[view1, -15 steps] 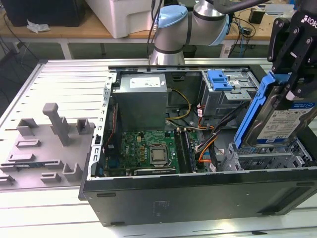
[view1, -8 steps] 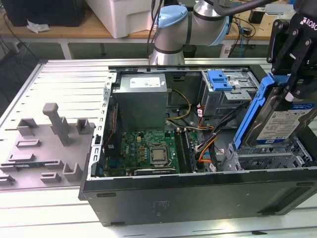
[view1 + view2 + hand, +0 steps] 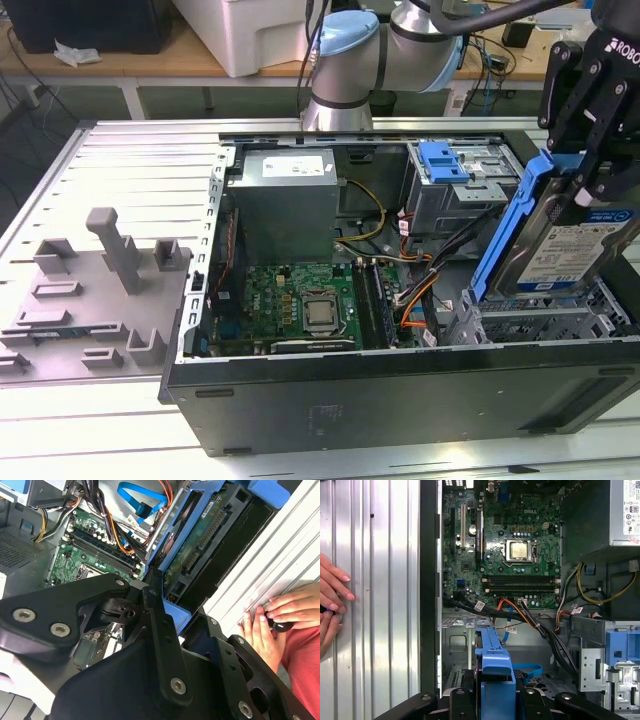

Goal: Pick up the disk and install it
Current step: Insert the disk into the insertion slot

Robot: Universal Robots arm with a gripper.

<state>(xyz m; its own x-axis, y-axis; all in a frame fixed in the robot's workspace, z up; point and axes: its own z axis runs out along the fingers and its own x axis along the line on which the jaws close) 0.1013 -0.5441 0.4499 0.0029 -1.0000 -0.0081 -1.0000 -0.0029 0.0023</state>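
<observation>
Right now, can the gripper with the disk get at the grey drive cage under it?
Probably yes: the gripper holds the disk tilted over the grey drive cage, and the cables lie beside it, not between them.

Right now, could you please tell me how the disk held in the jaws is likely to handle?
The disk looks stiff, a metal body between blue rails, so probably heavy for its size. Held tilted by one end over the metal cage, it might slip or swing.
</observation>
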